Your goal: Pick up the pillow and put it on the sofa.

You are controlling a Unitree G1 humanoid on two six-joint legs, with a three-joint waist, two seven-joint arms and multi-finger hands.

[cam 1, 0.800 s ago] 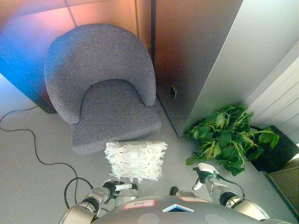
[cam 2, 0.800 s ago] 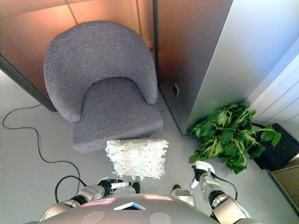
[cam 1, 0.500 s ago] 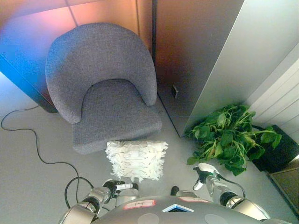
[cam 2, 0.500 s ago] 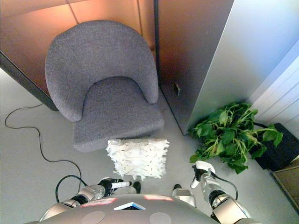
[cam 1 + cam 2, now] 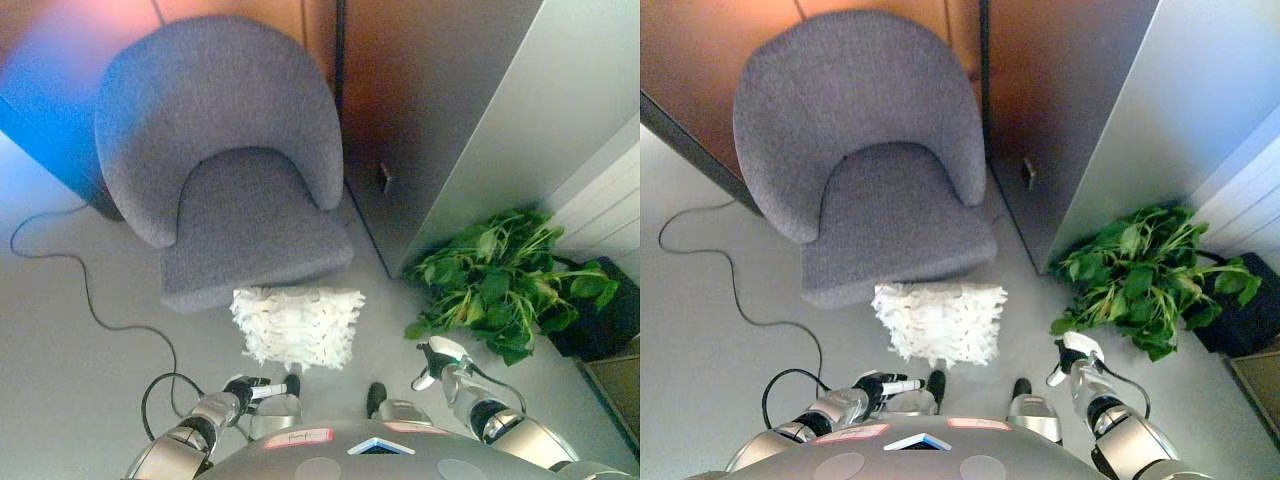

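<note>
A white shaggy pillow (image 5: 297,325) lies on the grey floor, right against the front edge of a grey round-backed armchair sofa (image 5: 230,180). The sofa's seat (image 5: 895,215) has nothing on it. My left hand (image 5: 250,388) hangs low, just below the pillow's left corner, with relaxed fingers and holding nothing. My right hand (image 5: 440,360) hangs low to the right of the pillow, apart from it, also relaxed and holding nothing.
A leafy green potted plant (image 5: 495,285) stands on the floor to the right, close to my right hand. A dark wooden panel with a small socket (image 5: 385,178) and a grey wall (image 5: 490,120) rise behind and right of the sofa.
The whole view has shifted, so the sofa and pillow sit higher in the picture. The pillow lies as before and both hands keep their low pose.
</note>
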